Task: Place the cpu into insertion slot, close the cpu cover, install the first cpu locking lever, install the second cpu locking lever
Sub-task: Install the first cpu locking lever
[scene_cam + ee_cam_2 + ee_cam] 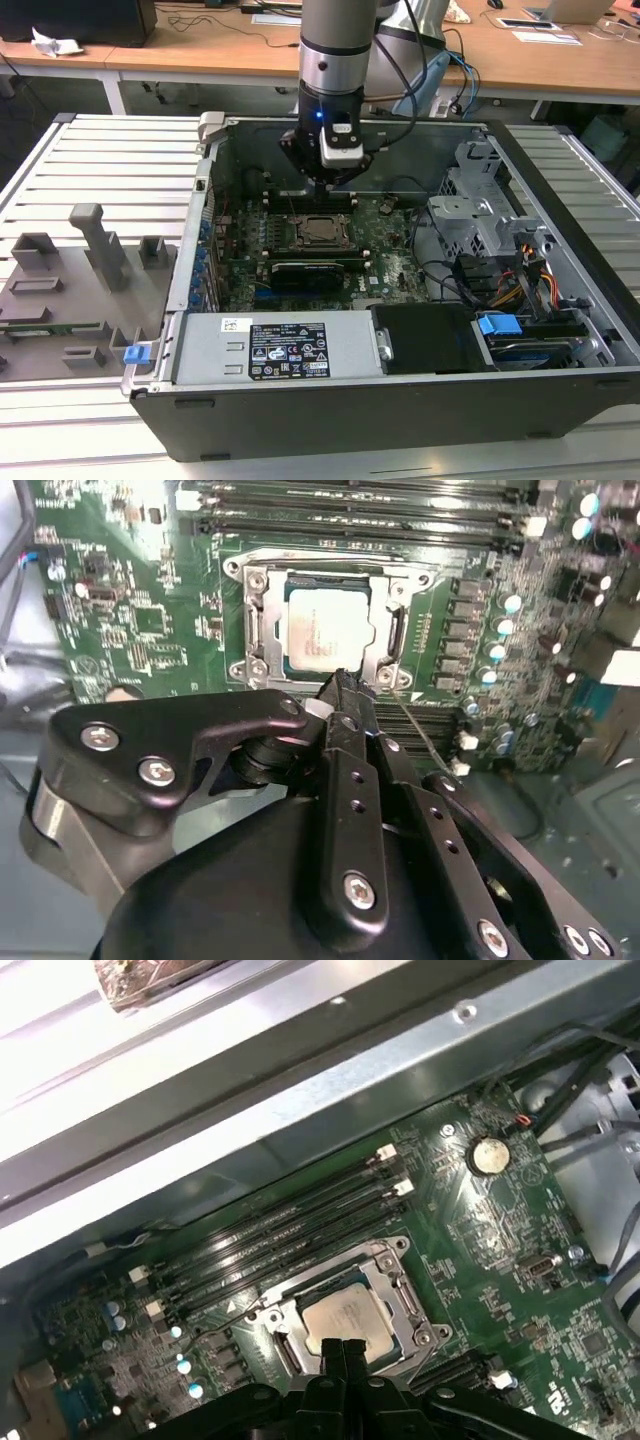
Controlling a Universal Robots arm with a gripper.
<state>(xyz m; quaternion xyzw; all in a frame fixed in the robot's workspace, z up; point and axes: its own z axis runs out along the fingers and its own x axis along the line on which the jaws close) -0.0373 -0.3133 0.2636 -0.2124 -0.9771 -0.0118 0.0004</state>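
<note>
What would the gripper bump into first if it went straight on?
The gripper would probably meet the cpu itself first, though depth is unclear.

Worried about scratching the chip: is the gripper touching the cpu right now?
Apart. In the exterior view, the gripper hangs above the cpu, with a strip of motherboard showing between them.

Nothing readable: print on the cpu (pixel 328 628) and on the black label (pixel 288 350) of the power supply (pixel 205 350), six o'clock, is too fine.
</note>
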